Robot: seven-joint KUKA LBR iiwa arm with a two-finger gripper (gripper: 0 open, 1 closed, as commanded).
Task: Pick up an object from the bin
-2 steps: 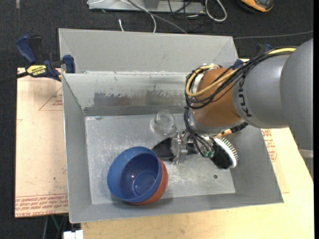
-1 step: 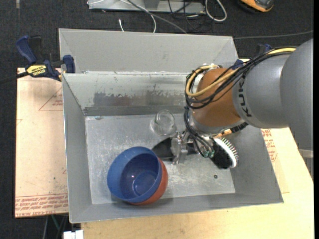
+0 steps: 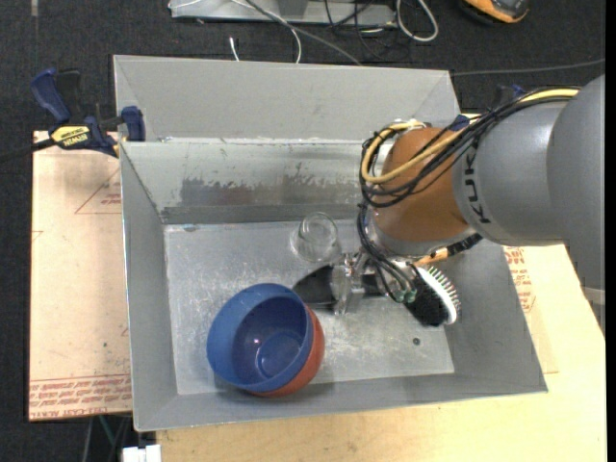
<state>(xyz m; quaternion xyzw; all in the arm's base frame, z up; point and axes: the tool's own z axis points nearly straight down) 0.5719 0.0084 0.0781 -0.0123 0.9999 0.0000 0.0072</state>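
Much bare bin floor (image 3: 399, 349) lies open lower right; gripper (image 3: 346, 292), opening untellable, stands between blue bowl (image 3: 265, 340) and brush (image 3: 438, 296).

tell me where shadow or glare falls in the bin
camera view: dark smeared band on the bin's back wall; soft sheen inside the blue bowl; a dark patch left of the gripper, shadow or black thing, cannot tell

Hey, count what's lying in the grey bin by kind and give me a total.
Bowls: 2, blue plastic bowl nested in orange plastic bowl
Clear cup: 1
Black brush with white bristles: 1
Small black flat item: 1
Total: 5
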